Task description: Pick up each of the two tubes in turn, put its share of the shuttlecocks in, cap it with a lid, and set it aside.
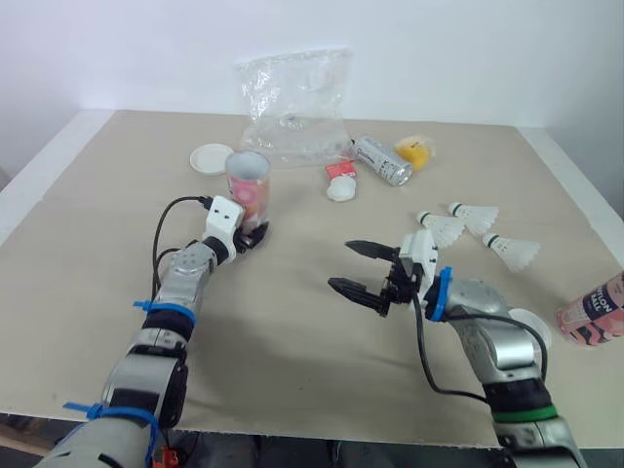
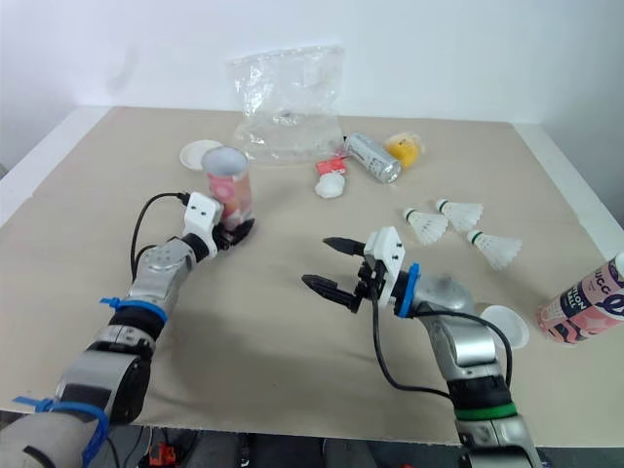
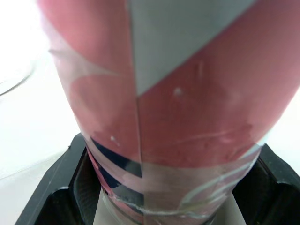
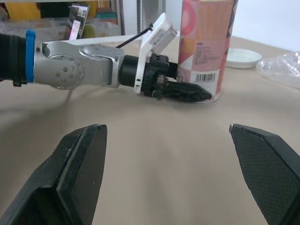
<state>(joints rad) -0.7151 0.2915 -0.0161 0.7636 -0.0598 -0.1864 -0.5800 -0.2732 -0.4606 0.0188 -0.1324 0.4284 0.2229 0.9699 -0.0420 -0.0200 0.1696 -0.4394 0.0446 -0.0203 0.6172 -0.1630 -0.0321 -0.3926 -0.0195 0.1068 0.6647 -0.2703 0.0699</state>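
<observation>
The upright tube [image 1: 248, 185] stands open-topped on the table [image 1: 88, 244], toward its far-left corner. The left gripper [image 1: 253, 235] is closed around the tube's base, one finger on each side; contact appears firm, though the pads are partly hidden. The right gripper [image 1: 341, 265] hovers above the table centre, fingers spread wide and empty. Three shuttlecocks [image 1: 475, 216] lie near the right edge. The second tube [image 1: 595, 310] stands upright at the right edge.
</observation>
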